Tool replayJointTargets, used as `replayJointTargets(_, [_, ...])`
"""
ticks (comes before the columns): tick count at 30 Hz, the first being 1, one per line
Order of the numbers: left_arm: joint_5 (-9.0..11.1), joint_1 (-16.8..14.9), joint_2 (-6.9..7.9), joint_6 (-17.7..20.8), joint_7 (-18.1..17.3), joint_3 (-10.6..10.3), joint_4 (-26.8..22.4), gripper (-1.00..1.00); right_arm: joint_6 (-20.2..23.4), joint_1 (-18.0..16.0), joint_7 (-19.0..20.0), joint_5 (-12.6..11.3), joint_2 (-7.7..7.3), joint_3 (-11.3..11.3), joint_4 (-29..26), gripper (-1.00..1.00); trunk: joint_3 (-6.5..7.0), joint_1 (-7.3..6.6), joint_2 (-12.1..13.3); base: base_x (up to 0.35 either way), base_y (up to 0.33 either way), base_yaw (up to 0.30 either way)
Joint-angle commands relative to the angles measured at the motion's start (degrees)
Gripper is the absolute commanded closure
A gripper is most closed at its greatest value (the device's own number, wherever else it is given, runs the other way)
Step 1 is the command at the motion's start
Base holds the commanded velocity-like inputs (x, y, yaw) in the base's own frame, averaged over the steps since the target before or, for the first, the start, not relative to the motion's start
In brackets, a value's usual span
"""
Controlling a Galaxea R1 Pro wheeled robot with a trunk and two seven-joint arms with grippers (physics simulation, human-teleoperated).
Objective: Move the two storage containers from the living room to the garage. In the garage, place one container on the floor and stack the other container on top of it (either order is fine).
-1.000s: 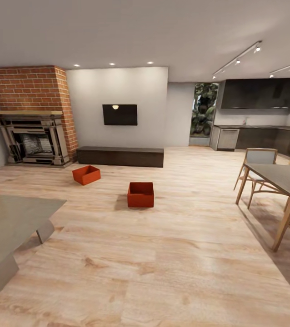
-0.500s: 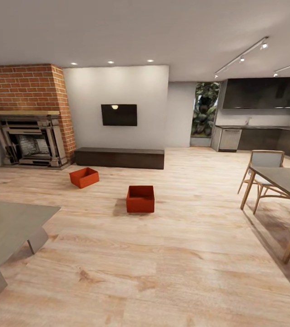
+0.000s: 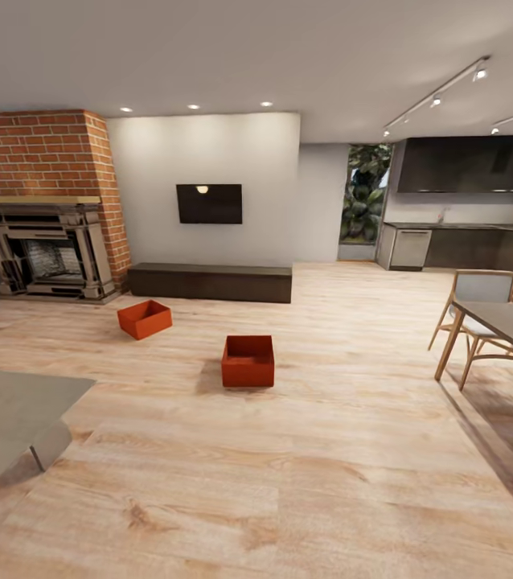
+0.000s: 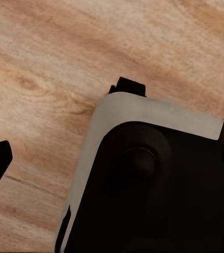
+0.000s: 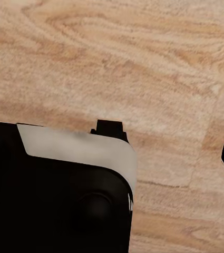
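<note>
Head view is showing the living room, with both storage containers sitting on the light wood plank floor (image 3: 329,474), still far from the garage. The nearer container (image 3: 248,362) is lying roughly straight ahead, open side up, one long wall facing the camera. The farther container (image 3: 144,318) is resting to the left of it and well apart, turned at an angle, in front of the low dark TV bench (image 3: 210,282) and near the brick fireplace (image 3: 43,209). A grey coffee table (image 3: 11,414) is jutting in at the lower left, and a dining table (image 3: 510,322) with a chair (image 3: 478,293) is standing at the right.

Left wrist view is looking down at plank flooring and at a dark, grey-edged body that is probably the robot's base (image 4: 159,184); right wrist view is giving much the same. A dark sliver at the edge of each may be a fingertip, so I cannot tell whether either hand is apart or together.

Neither container is picked up yet. The likely risks are in the approach: driving too close to the coffee table could clip its corner, and rolling on too far could nudge the nearer container along the smooth floor. The containers' plain, smooth walls may also slip in a weak pinch.
</note>
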Motion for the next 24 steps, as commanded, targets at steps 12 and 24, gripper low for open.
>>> replayJointTargets(12, [0.20,0.00,0.07,0.42,0.07,0.34,0.08,-1.00,-0.21,-0.08,0.06,-0.55,0.04,0.51,0.18,-1.00,-0.06,0.03,-0.03,0.328,0.000,0.000])
replayJointTargets(24, [0.20,0.00,0.10,0.43,0.06,0.35,0.08,-1.00,-0.22,-0.08,0.06,-0.55,0.01,0.48,0.18,-1.00,-0.06,0.03,-0.03,0.329,0.050,0.000])
